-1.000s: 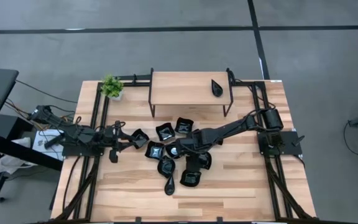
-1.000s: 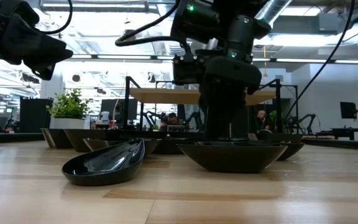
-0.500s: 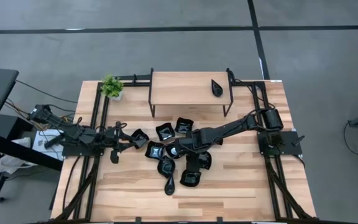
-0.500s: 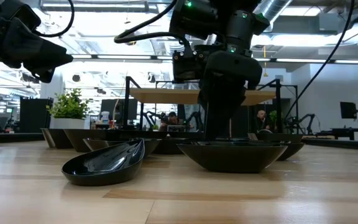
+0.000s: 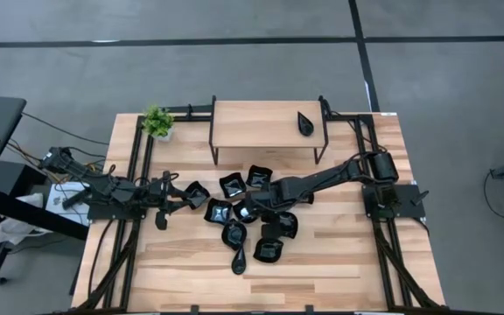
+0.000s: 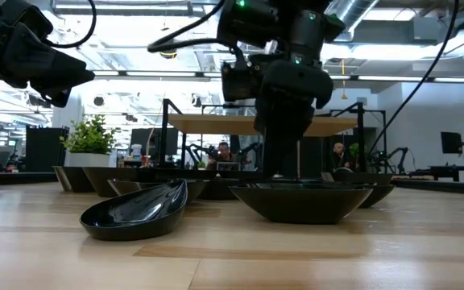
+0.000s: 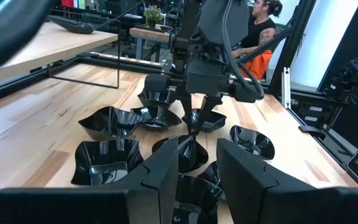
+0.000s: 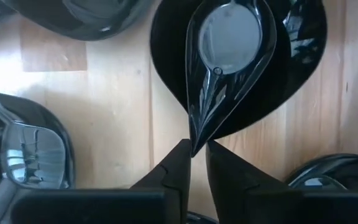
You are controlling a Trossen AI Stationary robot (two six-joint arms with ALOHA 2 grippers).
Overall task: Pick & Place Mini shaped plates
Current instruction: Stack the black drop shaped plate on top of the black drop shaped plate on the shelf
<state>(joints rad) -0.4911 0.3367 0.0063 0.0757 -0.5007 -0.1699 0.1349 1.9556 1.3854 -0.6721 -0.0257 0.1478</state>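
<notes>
Two arms over the table [image 5: 339, 254]. Right gripper [image 8: 194, 152] is down in the cluster of mini shaped plates [image 5: 252, 214] near the table's centre, fingers nearly pressed together on the pointed tip of a teardrop plate [image 8: 225, 56], which lies nested in a larger teardrop dish [image 8: 297, 68]. Left gripper [image 7: 197, 158] hangs above the left side of the table, just beside the cluster's outermost plate [image 5: 197, 193], jaws spread with nothing between them. One more teardrop plate sits on the raised shelf [image 5: 252, 127] at the far edge, near its right end. Potted plant [image 5: 157, 121] at the far-left corner.
</notes>
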